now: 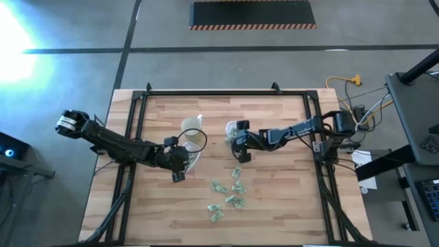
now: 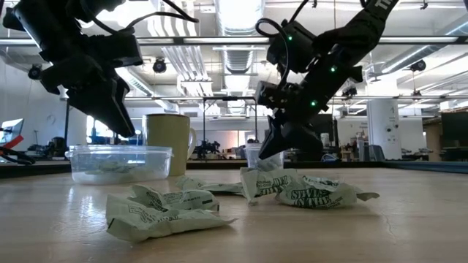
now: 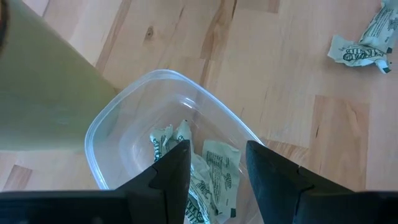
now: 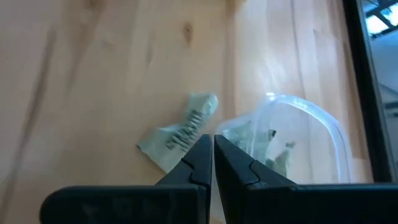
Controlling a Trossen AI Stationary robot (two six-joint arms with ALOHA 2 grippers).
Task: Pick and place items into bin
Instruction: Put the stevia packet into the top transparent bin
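Claw work first: from above, the left claw (image 1: 180,165) hangs over the clear bin (image 1: 195,152) left of the tabletop's (image 1: 274,213) middle, with the pale cup (image 1: 193,140) just behind it, while the right claw (image 1: 242,152) sits near the middle beside a second clear bin (image 1: 236,128); a cluster of pale-green wrapped items (image 1: 232,194) lies toward the front edge, well apart from both bins. At tabletop height, the nearer bin (image 2: 121,162) shows several wrappers inside, the cup (image 2: 169,144) stands touching or just behind it, and loose items (image 2: 164,210) crowd the foreground under the right claw (image 2: 276,150). Past the left wrist, that claw (image 3: 217,171) stands moderately open and empty above the bin (image 3: 99,134), where a few wrappers (image 3: 214,177) already lie. Past the right wrist, that claw (image 4: 213,152) has its fingers pressed nearly together; it may pinch the edge of the wrapper (image 4: 177,137) below, though the contact is hidden, and the other bin (image 4: 311,134) beside it also holds some. Judging by this, the job is partly done: some pieces are binned, roughly eight or so are left out.
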